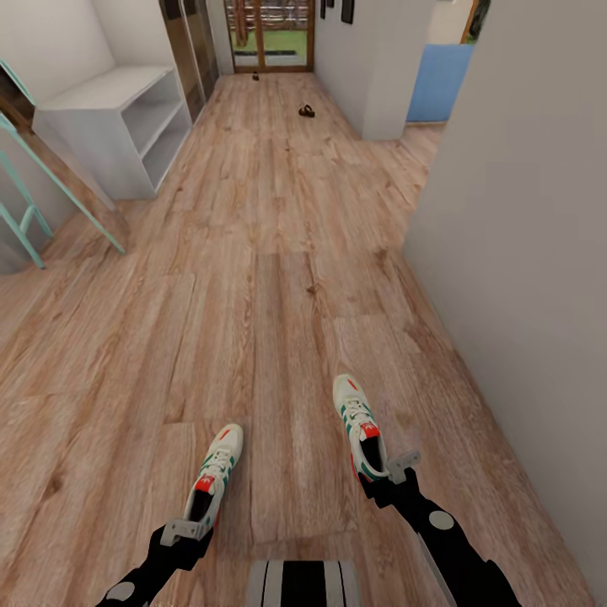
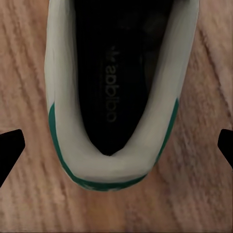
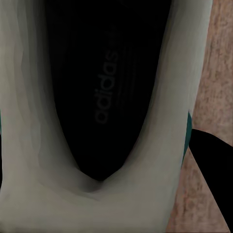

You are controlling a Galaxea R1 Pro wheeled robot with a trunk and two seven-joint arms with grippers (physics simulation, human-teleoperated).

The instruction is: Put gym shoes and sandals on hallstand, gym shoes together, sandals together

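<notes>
Two gym shoes are seen, the left on the corridor floor (image 1: 278, 278) and the right held up off it, one at each arm, toes pointing away from the robot. The left gripper (image 1: 181, 533) is positioned right at the heel of the left gym shoe (image 1: 215, 476); in the left wrist view that shoe (image 2: 114, 97) is framed w/ its black inside and green heel trim centred, and the dark fingertips (image 2: 9, 150) are spread wide to either side, clear of the shoe, so the jaws are judged open. The right gripper (image 1: 396, 468) is set at the heel of the right gym shoe (image 1: 360, 426). In the right wrist view the shoe (image 3: 102, 107) sits very close, w/ one dark finger (image 3: 211, 170) just beside its outer wall; the shoe is clamped. Well beyond both grippers, far down the corridor, a dark sandal (image 1: 306, 110) is spotted on the planks, and a second small dark shape (image 1: 255, 76), prob. the other sandal, lies further off near the glass door (image 1: 270, 34). Ahead and off to the left gripper's side, the white-grey hallstand (image 1: 118, 126) is seen against the wall.
</notes>
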